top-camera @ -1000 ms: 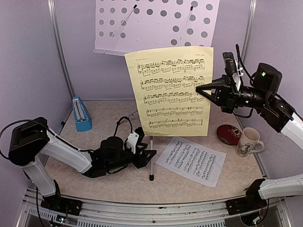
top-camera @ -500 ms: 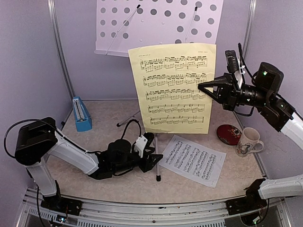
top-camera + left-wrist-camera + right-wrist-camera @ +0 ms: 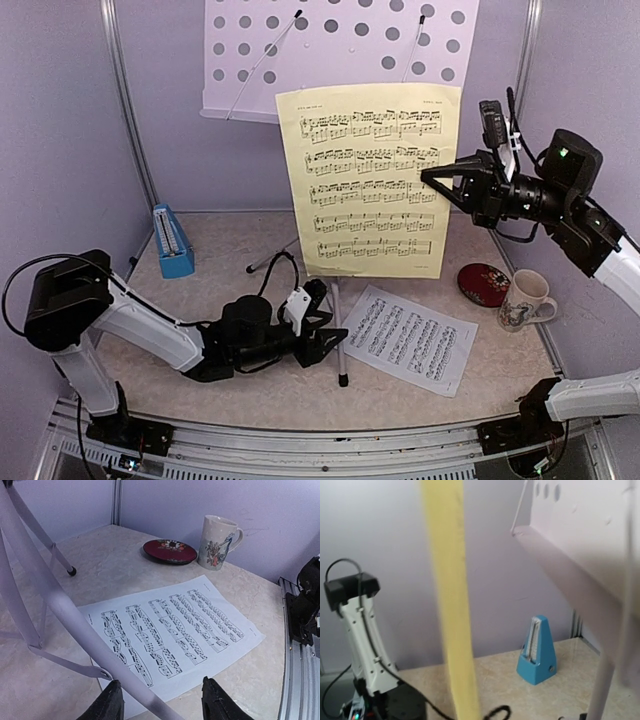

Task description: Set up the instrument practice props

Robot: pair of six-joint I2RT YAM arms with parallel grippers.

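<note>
The music stand's white perforated desk [image 3: 340, 50] is at the top of the overhead view, and its silver leg [image 3: 340, 350] slants down to the table. My left gripper [image 3: 335, 338] is held above the table, open, with that leg [image 3: 60, 605] running between its fingers [image 3: 112, 705] against the left one. The right gripper [image 3: 428, 177] is shut on the right edge of the yellow sheet [image 3: 370, 180], which hangs upright in front of the stand and shows edge-on in the right wrist view [image 3: 451, 605]. The white sheet [image 3: 405, 340] lies flat. The blue metronome [image 3: 172, 242] stands at the back left.
A dark red disc [image 3: 484, 284] and a white patterned mug [image 3: 525, 298] sit at the right, near the wall. Another stand leg's foot [image 3: 72, 571] rests on the table behind the white sheet [image 3: 175, 630]. A metal rail [image 3: 295, 680] edges the table's front.
My left gripper has moved to the right above the table with the stand's leg between its fingers, and the stand shifted right with it. The right gripper and yellow sheet drifted slightly right.
</note>
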